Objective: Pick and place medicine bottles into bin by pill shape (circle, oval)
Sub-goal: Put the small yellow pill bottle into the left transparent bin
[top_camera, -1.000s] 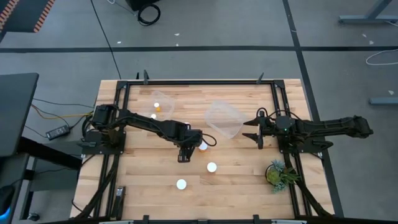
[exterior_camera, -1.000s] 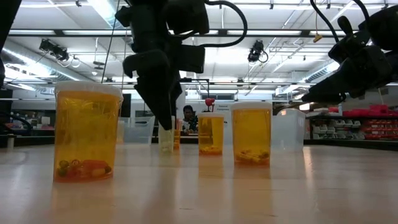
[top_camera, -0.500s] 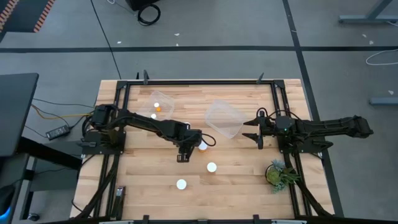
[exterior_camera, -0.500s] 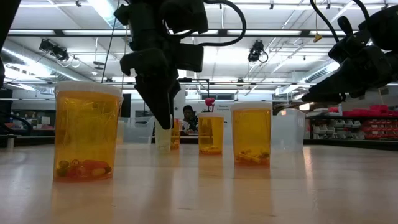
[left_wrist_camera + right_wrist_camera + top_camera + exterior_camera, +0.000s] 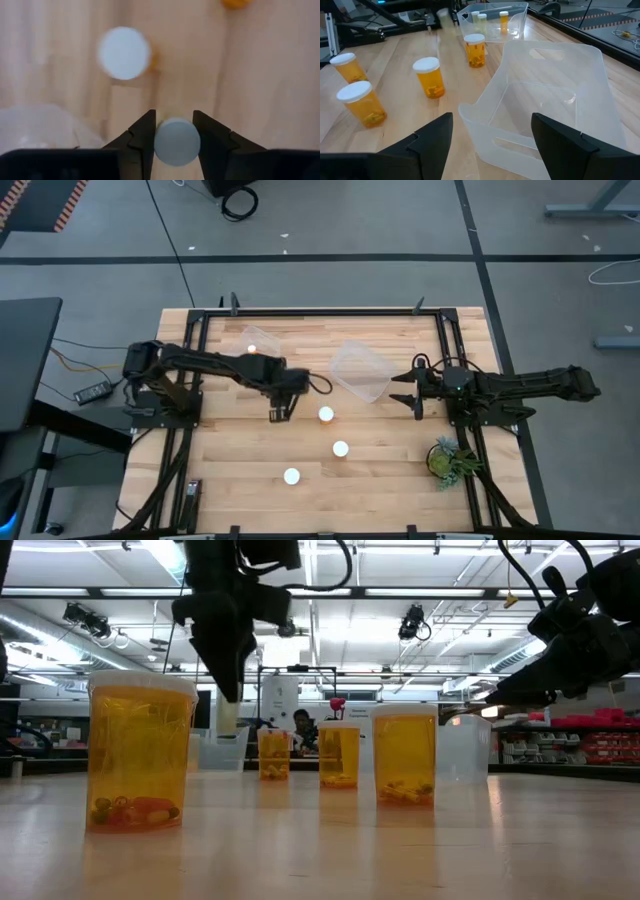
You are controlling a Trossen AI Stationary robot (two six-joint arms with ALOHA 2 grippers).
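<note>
My left gripper (image 5: 277,414) is shut on a small clear, pale medicine bottle (image 5: 228,718) and holds it above the table's middle; its white cap (image 5: 176,141) shows between the fingers. Three more white-capped bottles (image 5: 325,414) (image 5: 341,448) (image 5: 291,476) stand upright on the wood, and the low view shows them too (image 5: 140,750). A clear bin (image 5: 256,345) at the far left holds bottles. A second clear bin (image 5: 360,370) lies tilted in the middle. My right gripper (image 5: 492,145) is open and empty beside that bin (image 5: 540,95). My left gripper pinches the bottle at its white cap, one finger on each side of the cap's rim (image 5: 161,142). The fingers (image 5: 222,650) come from above, pointing down. The bottle hangs upright below them, lifted clear of the table.
A green potted plant (image 5: 448,458) stands at the near right. One more bottle (image 5: 475,50) stands in front of the far left bin. Black frame rails (image 5: 320,311) run along the table's far, left and right sides. A person (image 5: 301,725) shows in the room beyond.
My left gripper has gone up and toward the table's left edge, a little toward the far edge, now shut on the bottle. The bottle, which stood on the table a second ago, is now lifted clear. The bottle it stood beside is now uncovered.
</note>
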